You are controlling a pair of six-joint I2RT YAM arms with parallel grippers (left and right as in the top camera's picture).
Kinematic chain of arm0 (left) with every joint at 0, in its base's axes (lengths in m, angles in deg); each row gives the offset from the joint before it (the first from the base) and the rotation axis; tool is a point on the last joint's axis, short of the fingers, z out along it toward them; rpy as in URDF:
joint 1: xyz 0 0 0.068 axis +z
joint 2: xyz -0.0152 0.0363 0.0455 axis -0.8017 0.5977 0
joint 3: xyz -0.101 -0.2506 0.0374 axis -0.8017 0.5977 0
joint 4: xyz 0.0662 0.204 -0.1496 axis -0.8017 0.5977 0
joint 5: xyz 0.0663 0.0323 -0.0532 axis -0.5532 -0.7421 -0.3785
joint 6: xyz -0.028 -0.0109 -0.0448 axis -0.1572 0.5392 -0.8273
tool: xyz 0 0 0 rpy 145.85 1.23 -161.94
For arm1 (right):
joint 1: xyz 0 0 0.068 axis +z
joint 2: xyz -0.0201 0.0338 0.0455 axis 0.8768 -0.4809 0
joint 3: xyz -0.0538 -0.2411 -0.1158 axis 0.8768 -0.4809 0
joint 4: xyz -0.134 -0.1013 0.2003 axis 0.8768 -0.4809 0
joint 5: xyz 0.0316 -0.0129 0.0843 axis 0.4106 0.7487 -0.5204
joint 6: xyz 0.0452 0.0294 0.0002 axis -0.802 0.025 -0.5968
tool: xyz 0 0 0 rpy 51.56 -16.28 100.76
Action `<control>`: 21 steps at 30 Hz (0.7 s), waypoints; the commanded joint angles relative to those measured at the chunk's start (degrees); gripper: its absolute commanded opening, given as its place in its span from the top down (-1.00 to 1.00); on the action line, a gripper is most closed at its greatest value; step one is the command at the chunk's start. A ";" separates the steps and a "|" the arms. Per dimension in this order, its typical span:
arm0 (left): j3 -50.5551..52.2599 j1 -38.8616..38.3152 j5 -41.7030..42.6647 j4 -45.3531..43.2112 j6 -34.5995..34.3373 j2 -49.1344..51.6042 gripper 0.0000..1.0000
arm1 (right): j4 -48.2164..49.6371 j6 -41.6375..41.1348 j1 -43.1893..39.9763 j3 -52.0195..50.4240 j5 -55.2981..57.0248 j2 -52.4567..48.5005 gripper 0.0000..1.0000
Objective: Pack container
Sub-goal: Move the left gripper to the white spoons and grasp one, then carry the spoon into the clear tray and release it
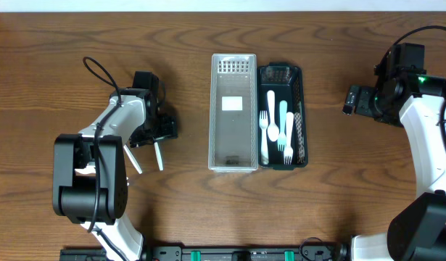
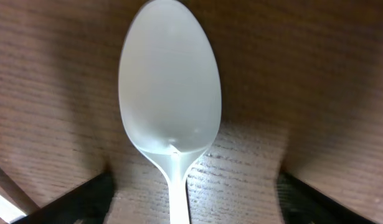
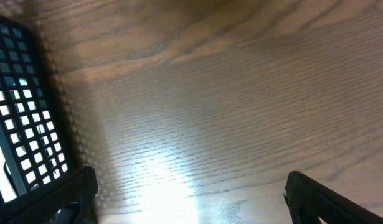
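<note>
A white plastic spoon (image 2: 169, 87) lies on the wooden table, filling the left wrist view, its handle running between the fingers of my left gripper (image 2: 191, 202). That gripper is open and low over it. In the overhead view my left gripper (image 1: 156, 136) sits left of the containers, with two white utensils (image 1: 159, 154) (image 1: 134, 161) on the table just in front of it. A clear mesh container (image 1: 217, 109) stands mid-table. A black mesh tray (image 1: 301, 116) beside it holds several white forks and spoons (image 1: 277, 130). My right gripper (image 1: 351, 100) is open and empty over bare wood.
The black tray's mesh wall (image 3: 17, 112) shows at the left edge of the right wrist view. Another white utensil edge (image 2: 1, 199) shows at the lower left of the left wrist view. Bare table lies between the tray and the right arm.
</note>
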 commanded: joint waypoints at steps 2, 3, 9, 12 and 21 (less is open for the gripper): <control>3.21 -0.07 1.64 1.40 0.17 2.93 -0.14 | -0.07 0.63 0.02 -0.07 -0.17 0.15 -0.98; 3.21 -0.07 1.62 1.51 0.17 2.93 0.03 | -0.07 0.63 0.02 -0.07 -0.17 0.15 -0.98; 3.21 -0.07 1.62 2.14 0.17 2.93 0.37 | -0.17 0.63 0.02 -0.07 -0.17 0.15 -0.99; 3.21 -0.07 1.62 2.27 0.17 2.93 0.48 | -0.24 0.63 0.02 -0.07 -0.17 0.15 -0.98; 3.19 -0.07 1.62 2.27 0.17 2.93 0.88 | -0.28 0.66 0.02 -0.09 -0.17 0.15 -0.98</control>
